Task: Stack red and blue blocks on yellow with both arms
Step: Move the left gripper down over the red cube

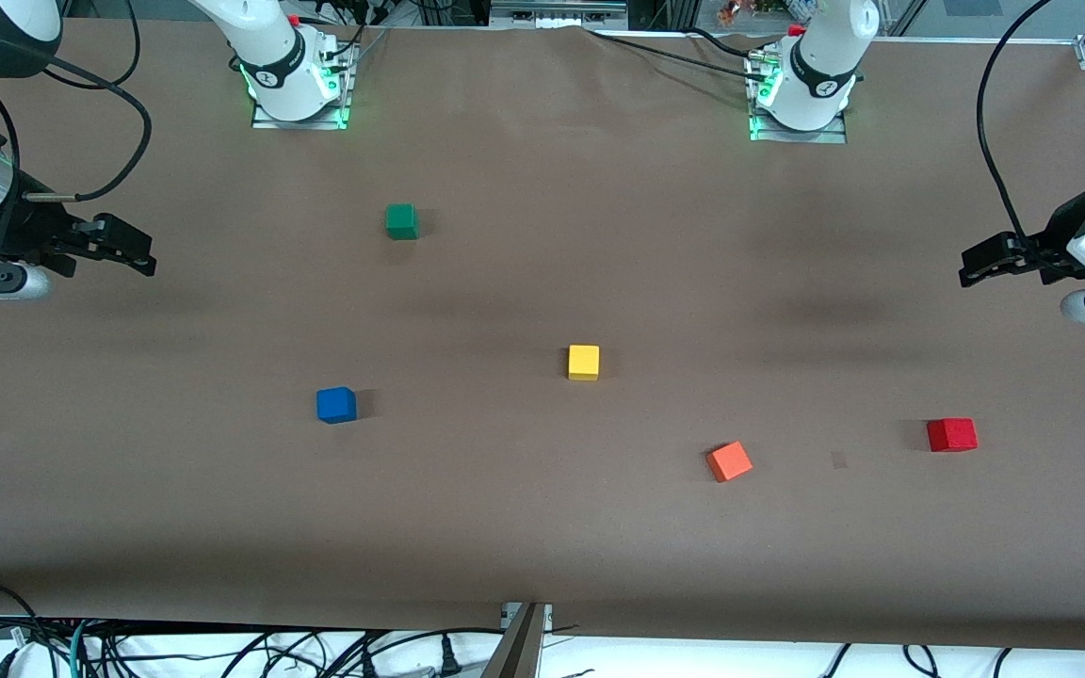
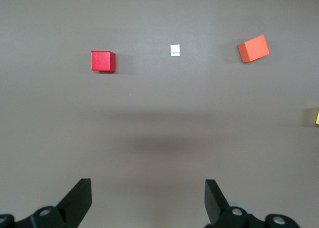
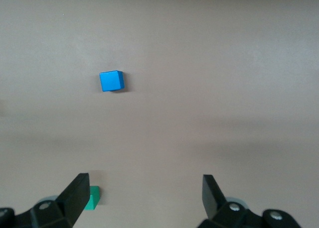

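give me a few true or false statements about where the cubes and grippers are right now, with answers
1. The red cube already sits on the yellow cube. False: both lie apart on the table, with nothing stacked.
2. The left gripper is open and holds nothing. True.
3. The blue cube lies toward the right arm's end of the table. True.
4. The right gripper is shut on the blue cube. False: it is open and empty, up at its own end of the table.
5. The orange cube lies nearer the front camera than the green cube. True.
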{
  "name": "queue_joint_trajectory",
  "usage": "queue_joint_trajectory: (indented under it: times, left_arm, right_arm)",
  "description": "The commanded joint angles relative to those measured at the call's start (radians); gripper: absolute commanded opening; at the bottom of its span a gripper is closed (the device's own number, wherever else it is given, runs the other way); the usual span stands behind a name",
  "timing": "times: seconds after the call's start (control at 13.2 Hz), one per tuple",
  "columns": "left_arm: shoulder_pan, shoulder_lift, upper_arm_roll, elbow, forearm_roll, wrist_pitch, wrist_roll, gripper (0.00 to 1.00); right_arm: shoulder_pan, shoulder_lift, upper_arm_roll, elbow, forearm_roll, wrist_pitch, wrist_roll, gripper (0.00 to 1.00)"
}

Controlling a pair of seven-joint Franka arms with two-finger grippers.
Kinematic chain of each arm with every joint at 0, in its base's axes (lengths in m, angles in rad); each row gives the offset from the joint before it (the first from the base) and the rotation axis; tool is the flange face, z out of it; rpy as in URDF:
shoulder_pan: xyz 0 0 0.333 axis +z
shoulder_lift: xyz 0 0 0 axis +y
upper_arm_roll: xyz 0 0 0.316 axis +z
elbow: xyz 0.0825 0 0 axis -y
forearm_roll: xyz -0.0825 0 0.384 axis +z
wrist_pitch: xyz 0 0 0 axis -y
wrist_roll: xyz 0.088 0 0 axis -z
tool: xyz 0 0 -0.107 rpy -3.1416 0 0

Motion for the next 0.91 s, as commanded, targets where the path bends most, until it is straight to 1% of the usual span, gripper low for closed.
queue_joint_trajectory:
  times: [0.0,0.3,0.46,0.61,0.68,0.84]
  left_arm:
    - [-0.003,0.016,0.004,0.034,-0.005,-0.017,0.011,1.00]
    - [0.000,0.022,0.005,0.037,-0.009,-0.028,0.011,1.00]
    - [0.006,0.047,0.007,0.037,-0.006,-0.028,0.012,1.00]
    - [0.072,0.079,0.005,0.037,-0.009,-0.018,0.031,1.00]
    - [0.089,0.109,0.007,0.037,-0.008,-0.012,0.072,1.00]
    - [0.125,0.163,0.011,0.036,0.010,0.075,0.126,1.00]
  right_arm:
    - [-0.007,0.004,0.003,0.016,-0.001,-0.018,0.010,1.00]
    - [-0.006,0.004,0.003,0.016,-0.001,-0.018,0.010,1.00]
    - [-0.006,0.004,0.003,0.018,-0.001,-0.018,0.010,1.00]
    - [-0.006,0.004,0.003,0.016,-0.001,-0.018,0.012,1.00]
    - [-0.006,0.004,0.003,0.016,-0.001,-0.018,0.012,1.00]
    - [-0.007,0.004,0.003,0.016,-0.001,-0.018,0.012,1.00]
